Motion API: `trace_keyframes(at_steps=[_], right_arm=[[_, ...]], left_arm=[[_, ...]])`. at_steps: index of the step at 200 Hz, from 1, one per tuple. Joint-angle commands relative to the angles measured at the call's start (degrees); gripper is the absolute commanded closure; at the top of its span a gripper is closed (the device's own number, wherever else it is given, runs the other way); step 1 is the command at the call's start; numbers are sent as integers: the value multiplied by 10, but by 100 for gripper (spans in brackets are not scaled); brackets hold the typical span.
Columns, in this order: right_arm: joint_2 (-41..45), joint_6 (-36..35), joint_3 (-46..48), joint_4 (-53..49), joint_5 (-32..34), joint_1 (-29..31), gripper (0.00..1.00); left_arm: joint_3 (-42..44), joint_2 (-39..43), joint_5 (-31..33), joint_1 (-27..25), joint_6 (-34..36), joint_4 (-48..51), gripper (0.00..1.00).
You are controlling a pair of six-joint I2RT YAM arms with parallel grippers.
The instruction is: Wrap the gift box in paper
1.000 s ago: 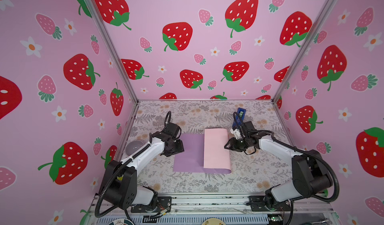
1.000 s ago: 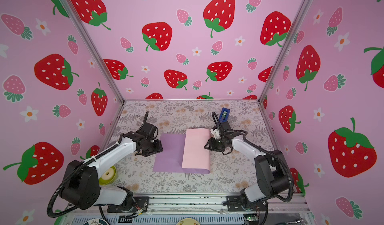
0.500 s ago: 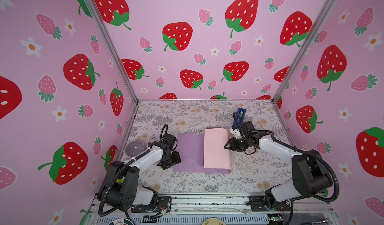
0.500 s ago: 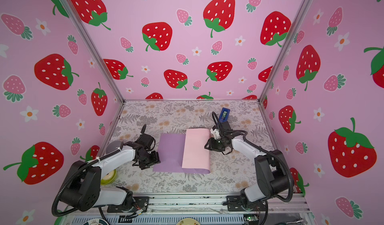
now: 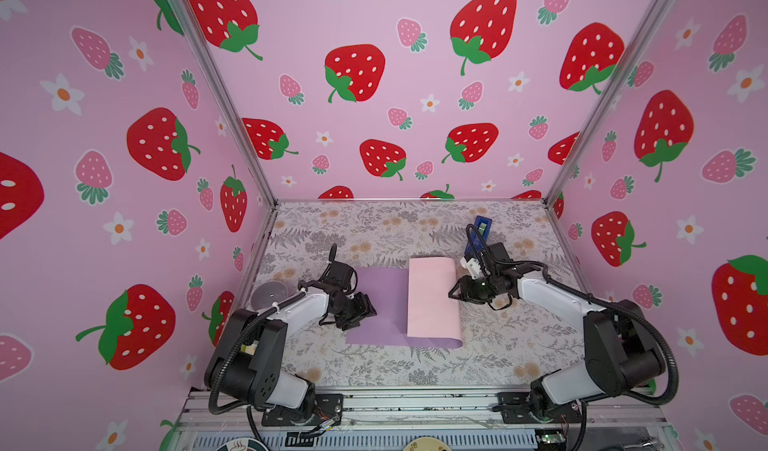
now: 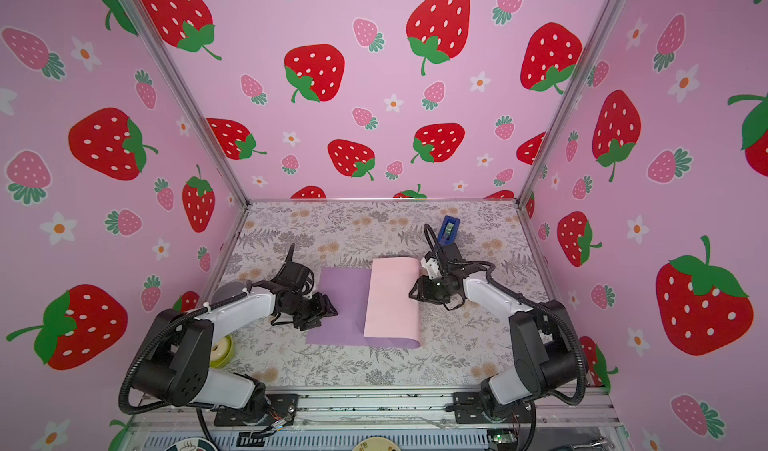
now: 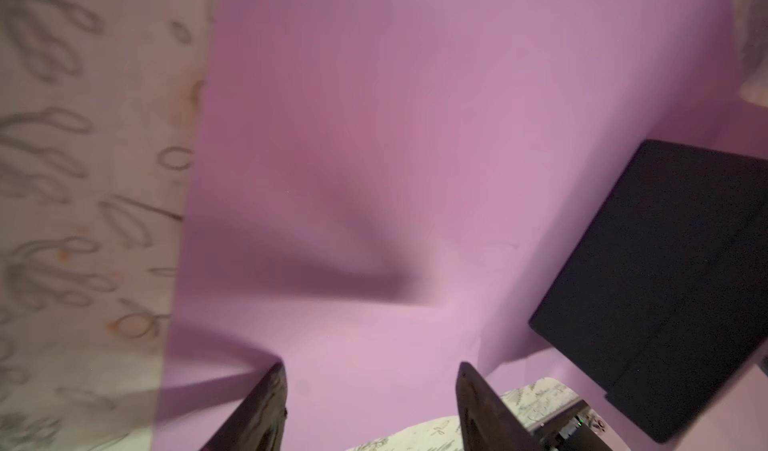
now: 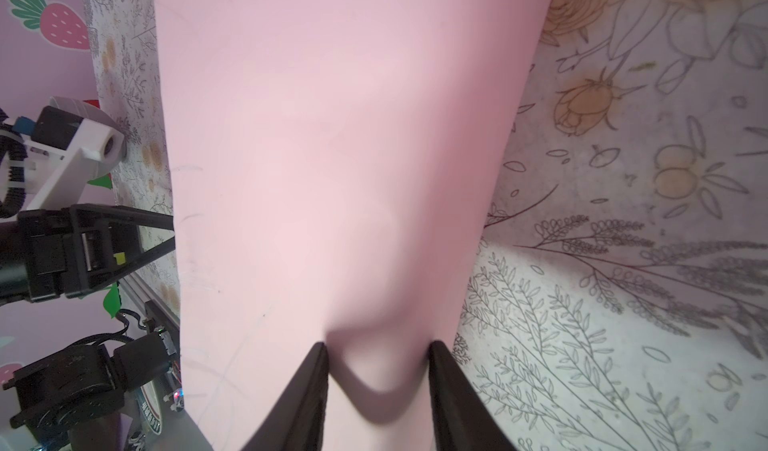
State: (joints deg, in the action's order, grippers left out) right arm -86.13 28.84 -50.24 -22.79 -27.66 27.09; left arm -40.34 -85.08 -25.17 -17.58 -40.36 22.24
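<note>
Having swung the left gripper, jaws apart, along the paper, readies folding over box ahead; grip of right gripper unclear.

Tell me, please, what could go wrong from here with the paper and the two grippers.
1. The right gripper dents the pink flap of the paper at its loose fold; a harder squeeze could crease or tear it.
2. The left gripper is open over the flat lilac side; pinching it off the table may drag the sheet and shift the gift box lying on it.
</note>
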Motion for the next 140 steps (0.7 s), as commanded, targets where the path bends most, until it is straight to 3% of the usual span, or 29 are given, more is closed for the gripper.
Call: trace_keyframes(at_steps=[1,47,79,140], right_arm=[[-20,-6,26,-49,48,2,58],[-19,-8,31,-51,53,1,58],[-23,-5,30,-46,48,1,58],[-24,-8,22,-51,49,1,58]], left_arm=[[21,-30,-13,-5,-4,-11,36],[42,138,116,-31,-97,116,32],[89,190,111,-40,-147,122,31],[134,170,102,-52,-182,62,30]])
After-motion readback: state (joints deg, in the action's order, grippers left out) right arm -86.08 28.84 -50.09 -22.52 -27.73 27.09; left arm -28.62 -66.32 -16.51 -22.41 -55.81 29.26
